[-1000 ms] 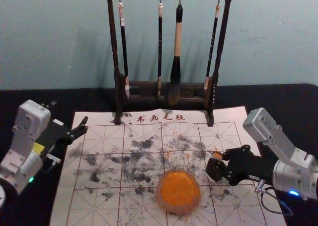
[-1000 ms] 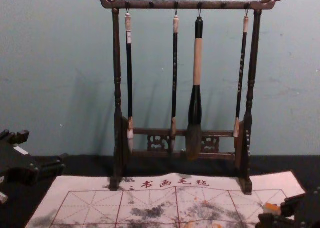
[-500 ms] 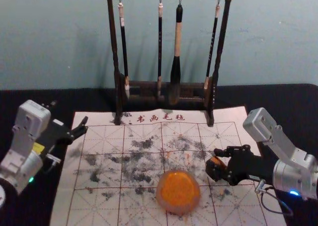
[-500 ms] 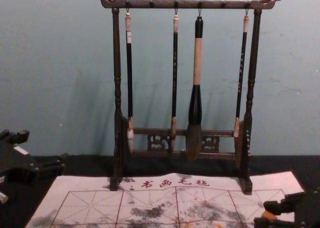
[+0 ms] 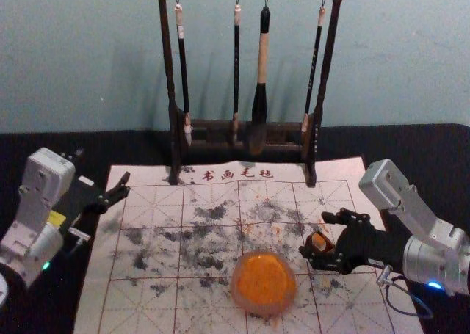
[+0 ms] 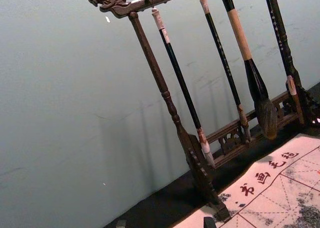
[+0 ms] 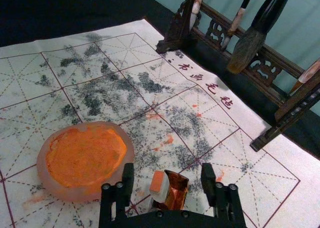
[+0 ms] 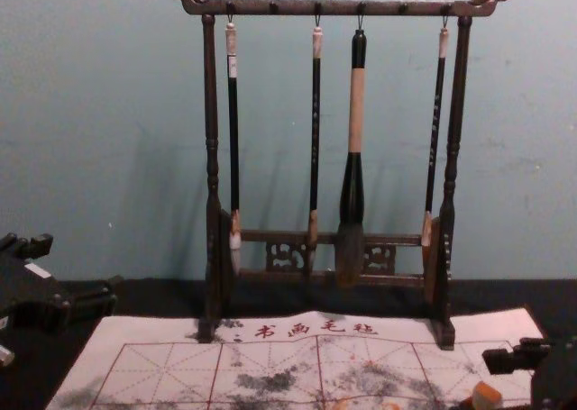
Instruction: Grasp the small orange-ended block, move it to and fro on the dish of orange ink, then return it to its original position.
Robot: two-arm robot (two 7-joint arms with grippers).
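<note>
My right gripper (image 5: 316, 235) stands open around a small dark box (image 5: 329, 241) and the orange-ended block (image 5: 318, 241). In the right wrist view, that gripper (image 7: 167, 180) has the block (image 7: 159, 187) between its parted fingers, touching neither. White-sided, with its orange end up, the block sits at one side of the box (image 7: 178, 190), whose inside looks coppery; its lower part is hidden. The round dish of orange ink (image 5: 263, 283) lies just left of this gripper. Parked at the far left, my left gripper (image 5: 103, 167) is open; its fingertips edge into the left wrist view (image 6: 165, 223).
An ink-stained gridded felt mat (image 5: 154, 305) lies under the dish and box. Behind, at the mat's back edge, stands a dark wooden rack (image 5: 318, 139) with several hanging brushes, among them a thick one (image 5: 260, 103). Black cloth (image 5: 411, 147) surrounds the mat.
The block is still at the box, and my right gripper's fingers have spread apart, letting it go. My left arm has kept still.
</note>
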